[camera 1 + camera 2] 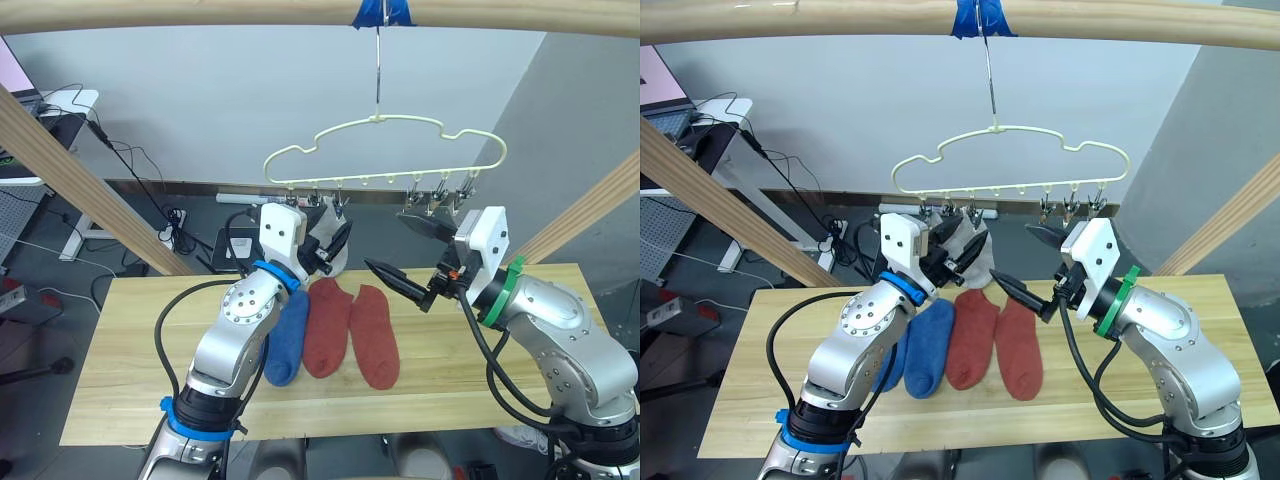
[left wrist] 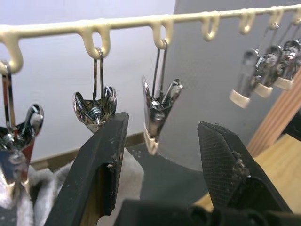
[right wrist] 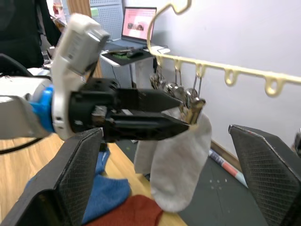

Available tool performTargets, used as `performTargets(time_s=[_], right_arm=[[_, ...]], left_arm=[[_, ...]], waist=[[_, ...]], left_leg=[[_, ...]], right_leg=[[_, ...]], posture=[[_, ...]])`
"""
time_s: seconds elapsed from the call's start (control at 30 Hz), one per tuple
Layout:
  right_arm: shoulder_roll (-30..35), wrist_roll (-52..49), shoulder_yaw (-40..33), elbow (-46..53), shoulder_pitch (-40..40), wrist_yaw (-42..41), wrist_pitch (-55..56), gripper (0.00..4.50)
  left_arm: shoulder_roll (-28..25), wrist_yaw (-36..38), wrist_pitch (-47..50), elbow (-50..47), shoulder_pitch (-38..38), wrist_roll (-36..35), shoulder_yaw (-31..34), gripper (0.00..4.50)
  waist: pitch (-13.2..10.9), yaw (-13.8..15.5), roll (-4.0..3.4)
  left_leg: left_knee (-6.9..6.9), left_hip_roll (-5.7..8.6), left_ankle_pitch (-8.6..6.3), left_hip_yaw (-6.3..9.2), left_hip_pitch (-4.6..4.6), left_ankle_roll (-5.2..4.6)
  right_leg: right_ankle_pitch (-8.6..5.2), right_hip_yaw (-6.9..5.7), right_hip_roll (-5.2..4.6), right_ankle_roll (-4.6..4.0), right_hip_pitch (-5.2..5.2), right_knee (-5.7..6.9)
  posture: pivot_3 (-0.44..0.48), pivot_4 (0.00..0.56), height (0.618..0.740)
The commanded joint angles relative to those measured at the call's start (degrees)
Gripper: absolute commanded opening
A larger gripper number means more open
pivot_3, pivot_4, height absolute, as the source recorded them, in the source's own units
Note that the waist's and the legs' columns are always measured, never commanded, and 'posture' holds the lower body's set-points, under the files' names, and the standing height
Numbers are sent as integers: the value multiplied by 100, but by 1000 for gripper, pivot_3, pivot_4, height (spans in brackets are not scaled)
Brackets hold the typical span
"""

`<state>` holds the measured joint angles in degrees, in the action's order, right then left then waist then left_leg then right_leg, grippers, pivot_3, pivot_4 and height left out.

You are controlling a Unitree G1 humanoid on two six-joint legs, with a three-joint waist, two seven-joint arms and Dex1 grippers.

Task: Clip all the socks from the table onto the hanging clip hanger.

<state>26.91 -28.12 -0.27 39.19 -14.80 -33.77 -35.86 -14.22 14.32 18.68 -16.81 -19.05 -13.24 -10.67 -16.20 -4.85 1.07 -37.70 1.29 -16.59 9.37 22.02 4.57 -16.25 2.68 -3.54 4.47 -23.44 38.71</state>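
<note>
While the left gripper [image 1: 335, 238] is hanging up at the hanger [image 1: 385, 150] in the head views, its jaws are sitting open with nothing in them, tips right by the first clips and a grey sock [image 1: 962, 262] dangling just behind them. The right gripper [image 1: 405, 283] is also spread wide and empty, hovering over the table [image 1: 130, 330], with two red socks [image 1: 350, 330] lying below its jaws and a blue sock [image 1: 287, 340] further toward the other arm.

Going by the left wrist view, the fingers [image 2: 101, 165] are framing a bare clip [image 2: 157, 113] that's hanging between and just beyond them. I'd guess the risk is those tips bumping that clip or its neighbour and setting the whole wire swinging, since it's only hooked on a pole.

Over in the right wrist view, the grey sock [image 3: 176, 165] is hanging from a clip [image 3: 193, 106] straight ahead of the open jaws, with the left gripper [image 3: 162, 113] touching or nearly touching it. If that bite is shallow, a nudge could be dropping the sock. Both arms working this close are also asking for a finger clash.
</note>
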Motion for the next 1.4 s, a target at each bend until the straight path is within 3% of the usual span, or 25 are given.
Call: performTargets(time_s=[0.03,0.7,1.37,1.4], right_arm=[[-17,-98,20,261,-127,37,143,4500],[-69,-159,198,324,-281,196,134,4500],[-73,-175,202,307,-262,271,140,4500],[-75,-174,203,303,-262,271,142,4500]], left_arm=[[98,39,-235,-14,-73,135,103,2548],[812,-405,-980,832,-620,962,231,2548],[1084,-620,-1193,1041,-770,1307,254,2548],[1081,-615,-1202,1043,-771,1307,261,2368]], waist=[[0,-3,0],[-2,-17,3],[-4,-29,6],[-4,-29,6]], left_leg=[[0,0,0,0,0,0],[-9,1,0,1,0,0],[-9,1,0,1,0,0],[-9,1,0,1,0,0]], right_leg=[[0,0,0,0,0,0],[0,-1,0,1,0,7],[0,-2,0,1,0,9],[0,-2,0,1,0,9]], posture=[[-172,274,740],[-193,281,740],[-194,286,740],[-194,286,740]])
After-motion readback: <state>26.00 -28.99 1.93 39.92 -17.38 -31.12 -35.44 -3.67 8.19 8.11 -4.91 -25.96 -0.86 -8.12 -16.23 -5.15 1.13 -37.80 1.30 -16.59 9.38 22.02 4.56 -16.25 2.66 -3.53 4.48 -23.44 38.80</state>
